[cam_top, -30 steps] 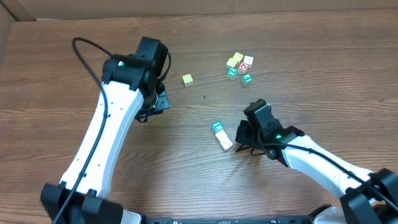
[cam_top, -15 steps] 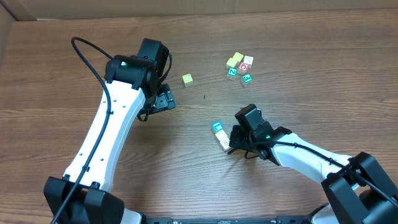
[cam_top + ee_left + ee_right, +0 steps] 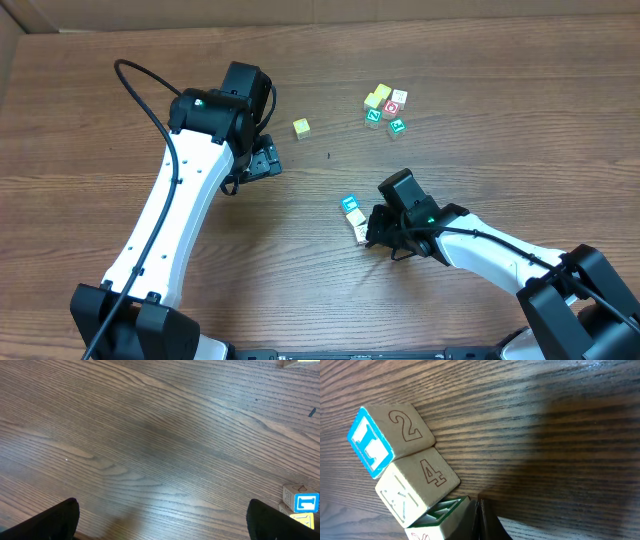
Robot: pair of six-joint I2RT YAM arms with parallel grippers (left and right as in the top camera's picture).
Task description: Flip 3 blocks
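my left gripper point(image 3: 262, 160) stands wide apart over bare wood and holds nothing. the row of blocks point(image 3: 360, 230) is well apart from it, but lies just at the tip of my right gripper point(image 3: 481, 519), whose fingers are pressed together on nothing. from this tip the row slants away to the left: a third block point(image 3: 437, 522) beside the tip, then the 4 block point(image 3: 420, 485), then the teal-faced block point(image 3: 390, 435) farthest. the right arm is nearer, i judge.
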